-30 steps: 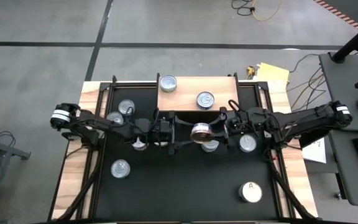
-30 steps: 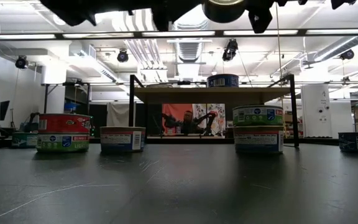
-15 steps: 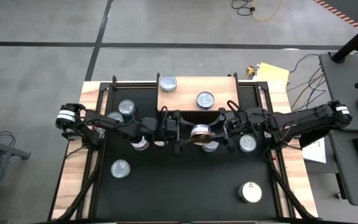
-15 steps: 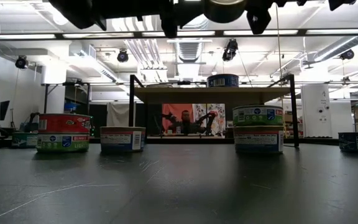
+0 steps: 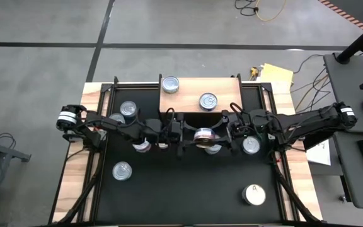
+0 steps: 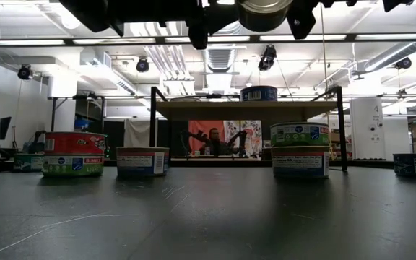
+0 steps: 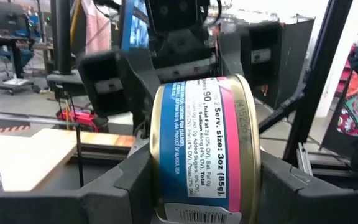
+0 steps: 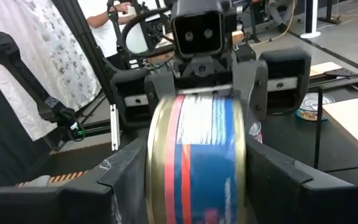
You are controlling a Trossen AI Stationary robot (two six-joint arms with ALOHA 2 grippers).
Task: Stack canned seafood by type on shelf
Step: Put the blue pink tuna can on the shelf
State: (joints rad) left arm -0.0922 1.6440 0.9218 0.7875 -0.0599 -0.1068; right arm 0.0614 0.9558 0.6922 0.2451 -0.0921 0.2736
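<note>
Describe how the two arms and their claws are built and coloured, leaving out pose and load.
Both arms are dark, jointed links; the left arm and right arm each carry a white band with dark marking at the outer joint. Thin black cables loop near the right wrist. Each ends in a blocky black left claw and right claw with broad flat fingers; a boxy two-lens camera housing sits above the fingers.

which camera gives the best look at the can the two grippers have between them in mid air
The left wrist view: the gold-rimmed can fills it, its blue and pink label readable. The right wrist view shows it large but blurred. The high view shows it small, with part of its labelled side, the low view only its underside.
</note>
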